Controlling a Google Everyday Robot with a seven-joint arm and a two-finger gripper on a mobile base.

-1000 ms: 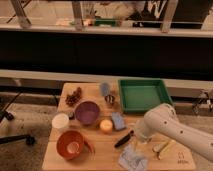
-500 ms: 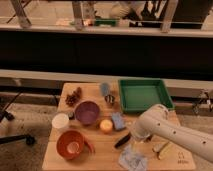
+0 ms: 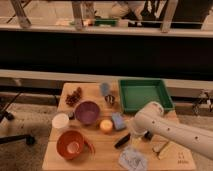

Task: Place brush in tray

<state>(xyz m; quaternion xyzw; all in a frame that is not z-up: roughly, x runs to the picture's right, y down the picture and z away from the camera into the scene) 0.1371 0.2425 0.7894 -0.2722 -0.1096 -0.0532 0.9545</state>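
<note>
Right now the brush (image 3: 122, 141) lies on the table (image 3: 102, 156), near the front. Its black handle slants up to the right. The gripper (image 3: 136, 133) is at the top end of that handle, right at it or just over it. The fat white arm (image 3: 165, 127) hides most of the gripper, so I cannot tell if it is open or shut, or if it has hold of the brush. I think the brush is not lifted yet, since it looks flat on the wood.

The step now looks like grabbing the brush. To do it well, the gripper should come straight down and reach across the handle, not along it. It should squeeze near the middle so the brush does not tip. It must go low enough too — the handle is thin and lies flat, so a high grab would miss. A blue sponge (image 3: 118, 121) and a small orange ball (image 3: 105, 125) sit just up and left of the brush. A crinkly bag (image 3: 132, 159) lies just below it. The gripper should not bump any of them.

The tray (image 3: 142, 95) is behind the arm, at the back right of the table — well apart from the brush. After the grab, the brush must go up, over the rim, and down inside.
</note>
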